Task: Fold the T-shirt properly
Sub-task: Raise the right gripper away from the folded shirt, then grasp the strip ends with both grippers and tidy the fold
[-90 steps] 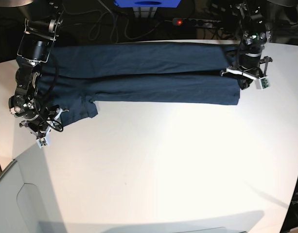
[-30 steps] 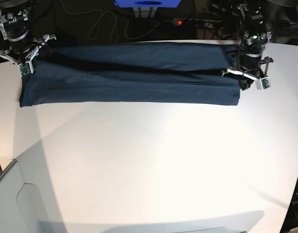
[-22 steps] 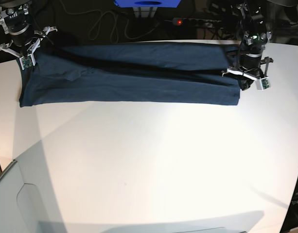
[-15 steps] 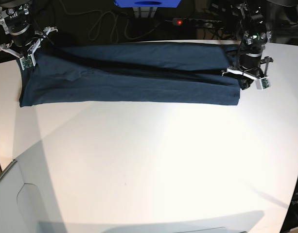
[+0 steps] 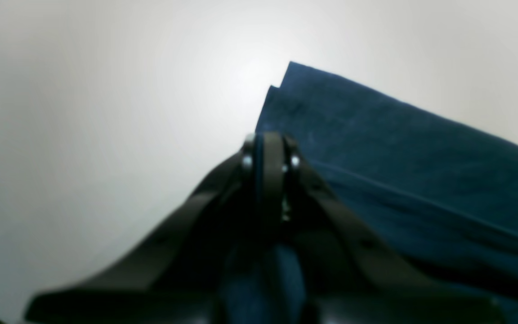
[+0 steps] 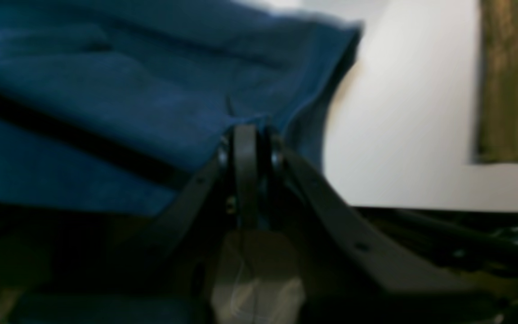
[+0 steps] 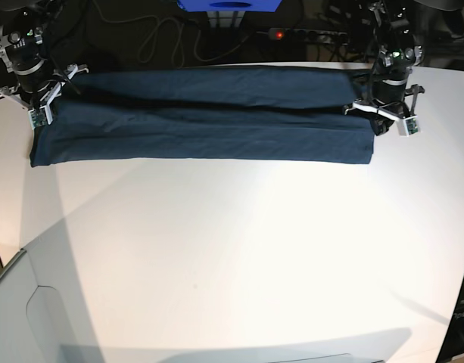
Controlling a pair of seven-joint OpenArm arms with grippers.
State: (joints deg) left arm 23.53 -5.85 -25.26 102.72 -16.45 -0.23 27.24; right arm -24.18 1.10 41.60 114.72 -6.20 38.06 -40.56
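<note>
The dark navy T-shirt lies as a long folded band across the back of the white table. My left gripper is at its right end, shut on the cloth. In the left wrist view the left gripper pinches a blue layer, and the T-shirt shows a doubled corner beyond it. My right gripper is at the band's left end, also shut on the fabric. The right wrist view has the right gripper closed on an upper layer of the T-shirt, with a dark fold line under it.
Behind the table run a power strip with a red light, loose cables and a blue box. A grey panel sits at the front left corner. A brown wooden surface lies beyond the table's edge.
My right gripper has come up with the cloth, and the dark gap under the raised upper layer has nearly closed. The left gripper has shifted slightly toward the back.
</note>
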